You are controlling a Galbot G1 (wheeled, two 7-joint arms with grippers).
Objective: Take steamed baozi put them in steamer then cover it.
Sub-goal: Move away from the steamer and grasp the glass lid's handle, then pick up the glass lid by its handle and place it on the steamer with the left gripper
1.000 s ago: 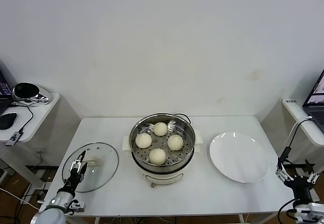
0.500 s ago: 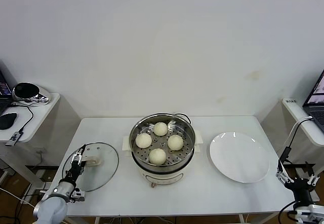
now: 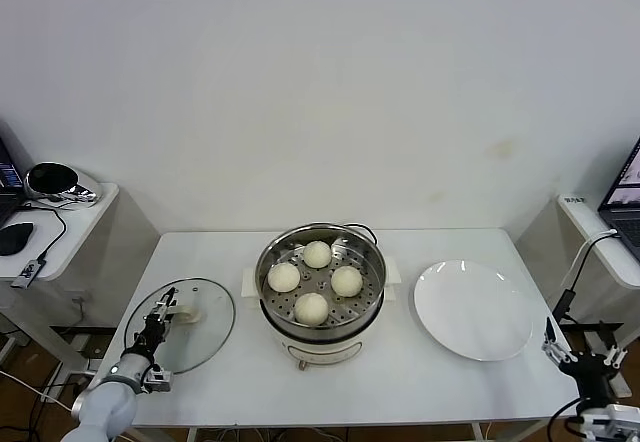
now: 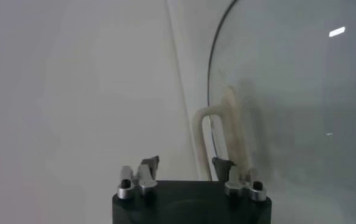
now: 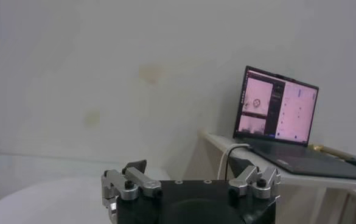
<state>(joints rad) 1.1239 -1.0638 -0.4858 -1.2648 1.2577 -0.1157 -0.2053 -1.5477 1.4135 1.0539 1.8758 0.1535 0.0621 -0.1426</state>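
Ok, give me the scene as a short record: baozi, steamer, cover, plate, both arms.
baozi: four, on the perforated tray in the steamer
steamer: table centre, uncovered
cover: flat on the table, left of the steamer
plate: right of the steamer
left gripper: at the cover's handle, jaws either side of it
right gripper: off the table's right edge, jaws open

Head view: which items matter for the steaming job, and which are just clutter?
In the job:
- four baozi, already in the steamer
- the cover, flat on the table, left of the pot
- left tool at the cover's handle

Lying about:
- white plate, bare
- laptop on the side shelf
- right tool, parked off the table's right corner
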